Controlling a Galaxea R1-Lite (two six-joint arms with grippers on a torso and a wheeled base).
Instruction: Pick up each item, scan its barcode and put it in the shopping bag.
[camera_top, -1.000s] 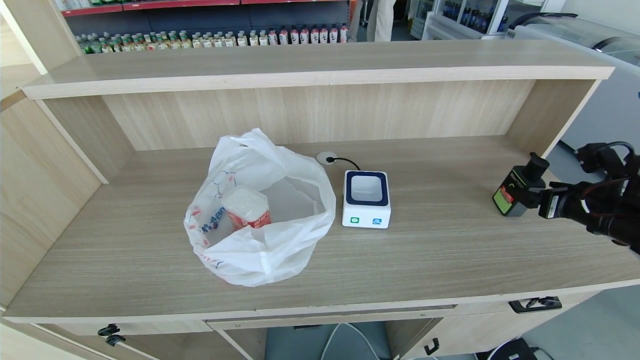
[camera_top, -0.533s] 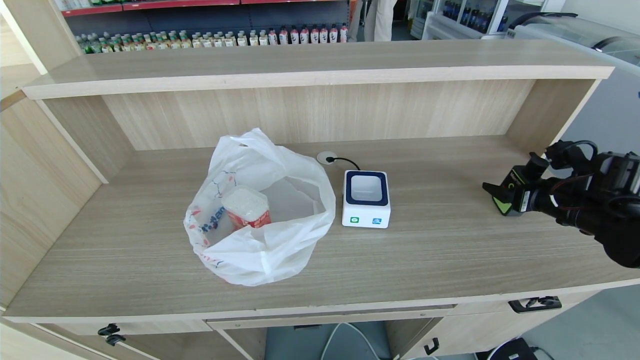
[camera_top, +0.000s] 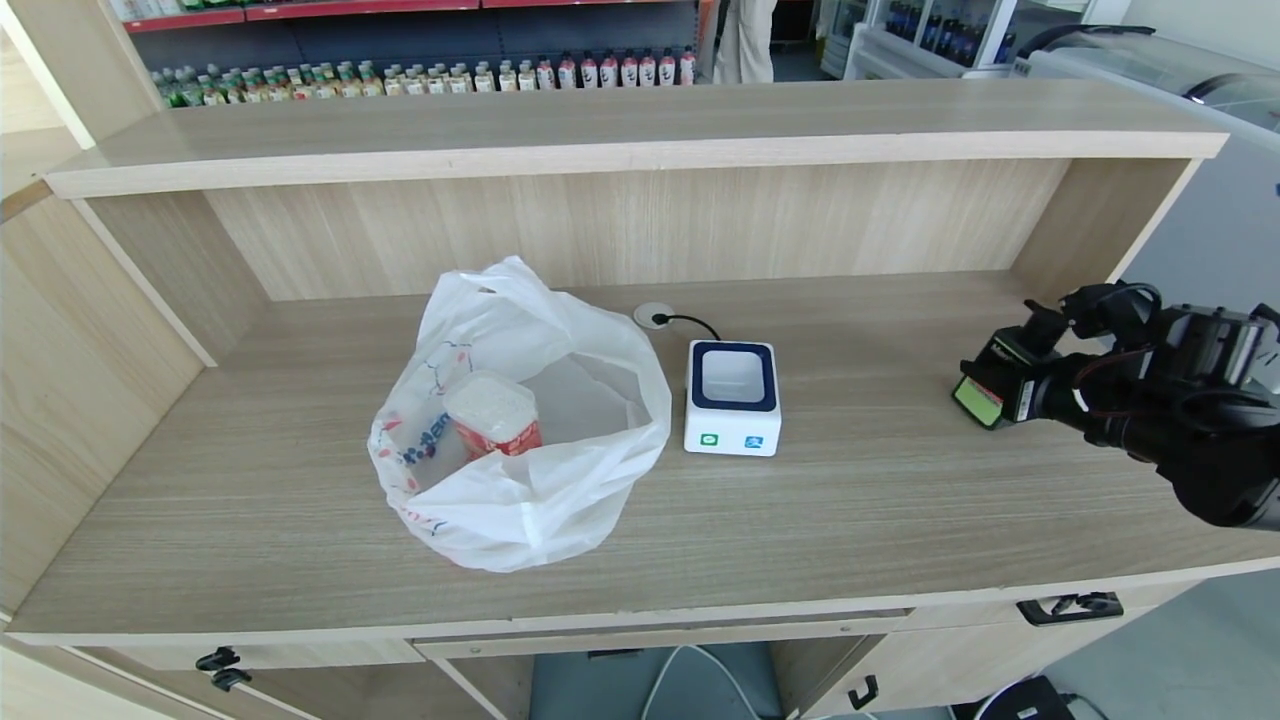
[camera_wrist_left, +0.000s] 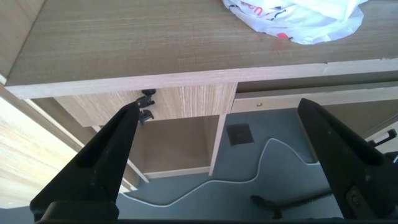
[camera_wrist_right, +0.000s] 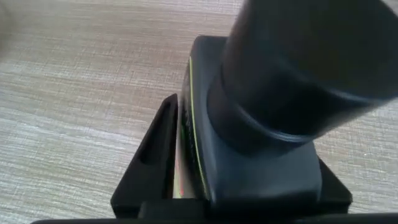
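1. Shop checkout counter (camera_top: 880, 520), light wood, with drink shelves behind.
2. Right gripper (camera_top: 1028, 398): fingers clamped on a dark bottle (camera_top: 985, 392) with a green-red label. The bottle still rests on the counter toward its right end, well apart from the scanner (camera_top: 733, 397).
3. Left gripper (camera_wrist_left: 217, 163): fingers spread wide, empty, low in front of the counter edge.
4. Scanner sits mid-counter, window facing up. Shopping bag (camera_top: 560, 490) just beside it on the robot's left, mouth open, cup (camera_top: 493, 412) inside.
5. Step is likely lifting the bottle to scan. Bring it over the window with the barcode side facing down and hold it steady. Can't tell where the barcode is. Grip firmly, since a tilted bottle may slip.
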